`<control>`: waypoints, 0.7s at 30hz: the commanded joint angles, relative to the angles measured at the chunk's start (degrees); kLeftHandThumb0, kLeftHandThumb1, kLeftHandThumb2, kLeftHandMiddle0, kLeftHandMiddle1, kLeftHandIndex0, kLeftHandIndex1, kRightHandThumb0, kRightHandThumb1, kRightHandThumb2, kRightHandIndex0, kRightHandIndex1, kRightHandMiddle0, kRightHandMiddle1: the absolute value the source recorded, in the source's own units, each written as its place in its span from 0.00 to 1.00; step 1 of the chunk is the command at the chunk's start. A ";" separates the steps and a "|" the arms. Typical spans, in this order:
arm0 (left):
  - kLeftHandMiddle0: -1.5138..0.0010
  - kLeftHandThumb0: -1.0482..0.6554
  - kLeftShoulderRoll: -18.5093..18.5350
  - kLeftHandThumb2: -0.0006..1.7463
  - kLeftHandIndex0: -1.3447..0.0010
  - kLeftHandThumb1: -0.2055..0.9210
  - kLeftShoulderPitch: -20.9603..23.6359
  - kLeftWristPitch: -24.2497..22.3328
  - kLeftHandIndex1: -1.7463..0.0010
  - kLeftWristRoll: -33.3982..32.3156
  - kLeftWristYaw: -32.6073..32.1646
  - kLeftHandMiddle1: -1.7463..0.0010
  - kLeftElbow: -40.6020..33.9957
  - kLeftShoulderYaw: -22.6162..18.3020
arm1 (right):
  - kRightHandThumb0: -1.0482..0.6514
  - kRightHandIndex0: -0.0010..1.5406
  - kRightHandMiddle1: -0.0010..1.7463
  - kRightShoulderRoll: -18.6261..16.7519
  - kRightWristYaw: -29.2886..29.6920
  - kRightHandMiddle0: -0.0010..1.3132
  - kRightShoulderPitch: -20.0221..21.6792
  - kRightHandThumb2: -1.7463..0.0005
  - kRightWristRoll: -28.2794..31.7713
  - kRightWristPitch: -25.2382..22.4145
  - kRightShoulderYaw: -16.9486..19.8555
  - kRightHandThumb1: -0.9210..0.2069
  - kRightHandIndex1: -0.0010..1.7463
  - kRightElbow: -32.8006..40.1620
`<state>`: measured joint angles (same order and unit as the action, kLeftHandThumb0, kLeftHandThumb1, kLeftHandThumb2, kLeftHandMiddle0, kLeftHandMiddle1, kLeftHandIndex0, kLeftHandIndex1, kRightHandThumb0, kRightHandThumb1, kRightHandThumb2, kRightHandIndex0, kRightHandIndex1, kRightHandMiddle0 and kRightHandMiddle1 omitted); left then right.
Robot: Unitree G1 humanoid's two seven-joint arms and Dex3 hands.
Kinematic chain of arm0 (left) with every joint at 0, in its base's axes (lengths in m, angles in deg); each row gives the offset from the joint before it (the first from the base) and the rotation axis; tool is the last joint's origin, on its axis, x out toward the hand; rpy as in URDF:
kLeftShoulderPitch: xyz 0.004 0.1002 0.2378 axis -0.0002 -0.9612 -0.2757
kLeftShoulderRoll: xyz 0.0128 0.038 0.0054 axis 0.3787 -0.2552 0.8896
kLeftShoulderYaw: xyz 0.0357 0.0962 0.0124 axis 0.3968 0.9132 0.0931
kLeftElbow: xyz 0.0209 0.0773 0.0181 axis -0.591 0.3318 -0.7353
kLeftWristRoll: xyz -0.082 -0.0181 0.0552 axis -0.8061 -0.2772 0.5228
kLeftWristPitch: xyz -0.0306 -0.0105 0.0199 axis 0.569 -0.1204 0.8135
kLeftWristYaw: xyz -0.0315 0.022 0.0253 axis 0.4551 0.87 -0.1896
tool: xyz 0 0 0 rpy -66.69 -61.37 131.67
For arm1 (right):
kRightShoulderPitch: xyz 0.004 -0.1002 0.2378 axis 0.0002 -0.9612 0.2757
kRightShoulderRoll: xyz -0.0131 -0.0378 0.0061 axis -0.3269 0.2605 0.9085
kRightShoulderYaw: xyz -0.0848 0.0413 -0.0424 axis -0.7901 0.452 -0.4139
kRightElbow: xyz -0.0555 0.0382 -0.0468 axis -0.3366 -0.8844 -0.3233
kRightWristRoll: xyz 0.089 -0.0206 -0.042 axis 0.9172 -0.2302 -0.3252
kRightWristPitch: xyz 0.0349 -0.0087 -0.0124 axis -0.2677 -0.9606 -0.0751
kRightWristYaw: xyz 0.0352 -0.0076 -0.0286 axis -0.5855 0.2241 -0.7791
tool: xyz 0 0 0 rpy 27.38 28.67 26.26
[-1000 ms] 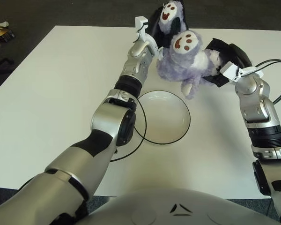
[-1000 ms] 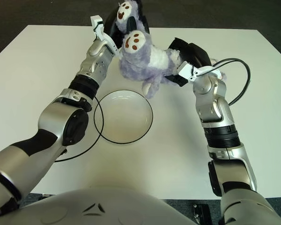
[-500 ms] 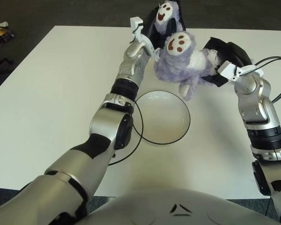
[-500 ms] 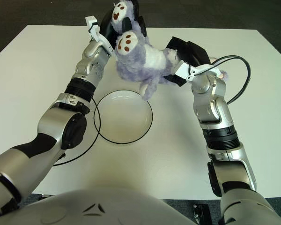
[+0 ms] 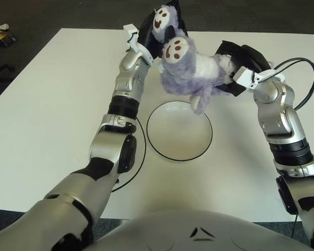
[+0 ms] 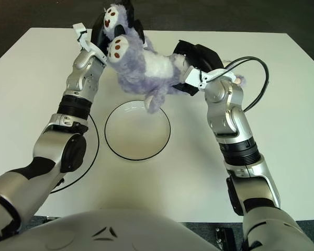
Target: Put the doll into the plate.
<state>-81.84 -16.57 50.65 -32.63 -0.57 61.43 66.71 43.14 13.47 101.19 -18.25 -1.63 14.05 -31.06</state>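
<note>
Purple plush up in the air: the doll [image 5: 191,73] is carried between both hands above the white table [image 5: 52,104], clear of its surface. The left hand [image 5: 149,31] has its dark fingers wrapped about the doll's feet end, near the table's far edge, the brown-padded soles turned up toward the camera. The right hand [image 5: 238,57] clasps the other end, fingers curled into the fur on the doll's right side, so both hands are closed on it and neither is free. The doll's long axis runs roughly left to right between the two hands, its body sagging in the middle, and one loose limb hangs down toward the plate [image 5: 179,130]. That plate, white with a dark rim, sits near the middle of the table, on the near side of the doll, and the dangling limb shows just over the plate's far rim. So here's the thing the next move turns on: the plate lies below and toward the robot from the doll, about midway between the hands. It looks like a matter of bringing the doll nearer and lowering it before any release; let go now and it would likely land across the far rim.
</note>
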 commanded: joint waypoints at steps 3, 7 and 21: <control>0.51 0.93 2.88 0.87 0.27 0.31 -4.71 -0.29 0.00 0.85 0.69 0.00 -4.41 0.44 | 0.97 0.54 1.00 -1.23 -1.81 0.83 2.24 0.06 0.50 -1.94 -0.25 0.77 1.00 2.42; 0.51 0.93 3.92 0.87 0.27 0.31 -5.96 -0.46 0.00 0.86 0.70 0.00 -5.78 0.54 | 0.97 0.54 1.00 -1.95 -1.90 0.83 2.41 0.06 0.89 -1.51 -0.58 0.77 1.00 1.98; 0.49 0.94 6.81 0.89 0.24 0.29 -10.77 -4.22 0.00 0.81 -1.59 0.00 -14.94 0.94 | 0.96 0.53 1.00 -4.92 -4.54 0.83 2.30 0.08 3.66 -4.19 -0.74 0.75 1.00 3.86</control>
<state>-75.86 -25.51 47.85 -32.04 -1.47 48.29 67.41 38.85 9.50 101.84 -15.80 -5.28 12.91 -29.14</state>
